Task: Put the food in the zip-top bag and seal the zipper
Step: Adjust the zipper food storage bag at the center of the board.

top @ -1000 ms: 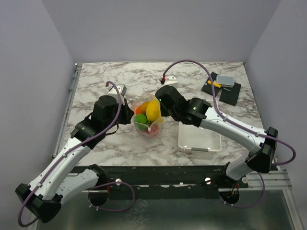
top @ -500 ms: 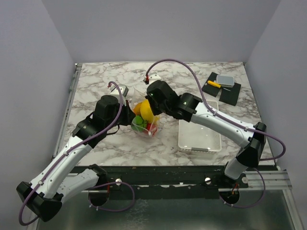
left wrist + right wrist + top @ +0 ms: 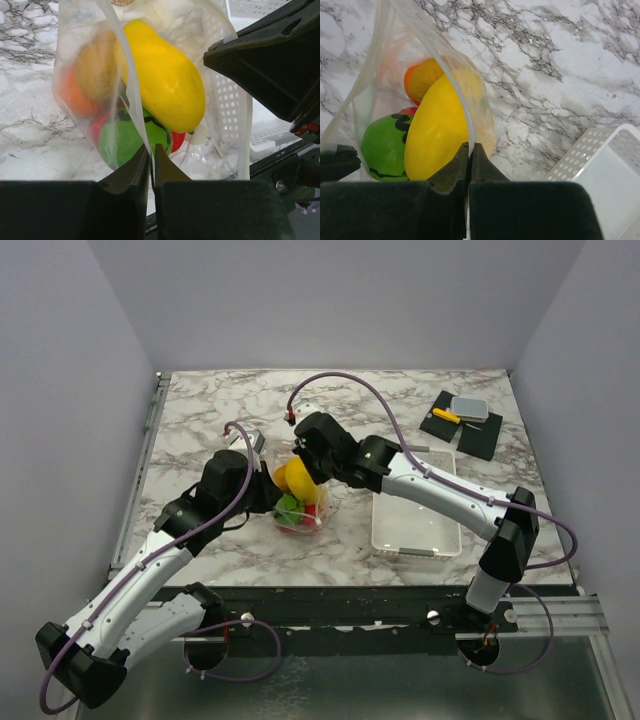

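The clear zip-top bag (image 3: 300,508) hangs just above the marble table, between my two grippers. It holds the food: a yellow fruit (image 3: 165,80), a green one (image 3: 125,140), an orange one (image 3: 75,95) and something red low down. My left gripper (image 3: 151,150) is pinched on the pale zipper (image 3: 122,75) strip, with only a hairline gap between its jaws. The right gripper (image 3: 470,146) is shut tight on the zipper (image 3: 461,90) from the far side. In the top view the left gripper (image 3: 266,480) and right gripper (image 3: 306,462) stand close together over the bag.
A white slotted basket (image 3: 415,525) sits just right of the bag and shows behind it in the left wrist view as the basket (image 3: 235,100). Black mats with a grey block (image 3: 466,410) lie at the back right. The right arm's cable arcs over the table's middle.
The right gripper has slid left along the bag's top edge towards the left gripper. The bag has shifted slightly left and bunched narrower. The left jaws now show a thin gap.
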You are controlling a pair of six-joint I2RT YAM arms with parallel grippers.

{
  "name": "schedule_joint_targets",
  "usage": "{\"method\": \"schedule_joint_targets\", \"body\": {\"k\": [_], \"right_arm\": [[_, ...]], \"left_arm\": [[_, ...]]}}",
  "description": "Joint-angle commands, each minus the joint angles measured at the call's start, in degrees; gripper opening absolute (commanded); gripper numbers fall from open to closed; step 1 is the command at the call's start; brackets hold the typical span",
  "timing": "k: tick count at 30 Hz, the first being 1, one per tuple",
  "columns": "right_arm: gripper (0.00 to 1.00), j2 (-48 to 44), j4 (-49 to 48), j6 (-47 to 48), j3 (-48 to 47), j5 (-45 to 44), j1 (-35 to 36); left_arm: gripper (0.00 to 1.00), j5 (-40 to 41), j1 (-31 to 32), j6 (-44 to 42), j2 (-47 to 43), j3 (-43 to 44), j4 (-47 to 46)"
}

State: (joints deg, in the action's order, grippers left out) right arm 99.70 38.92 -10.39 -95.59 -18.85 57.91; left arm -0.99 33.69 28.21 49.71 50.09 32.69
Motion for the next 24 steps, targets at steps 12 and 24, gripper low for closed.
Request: {"method": "schedule_joint_targets", "body": {"k": [12,24], "right_arm": [[0.01,-2.32,-5.96,7.65,4.62,4.08,-0.26],[0.01,-4.21,-7.25,9.82,5.6,7.65,-0.31]], "left_arm": [[0.4,6.99,-0.21,-3.39,-0.38,5.35,3.48],[0.45,7.95,-0.27,-8.06,0.57,9.04,4.05]]}}
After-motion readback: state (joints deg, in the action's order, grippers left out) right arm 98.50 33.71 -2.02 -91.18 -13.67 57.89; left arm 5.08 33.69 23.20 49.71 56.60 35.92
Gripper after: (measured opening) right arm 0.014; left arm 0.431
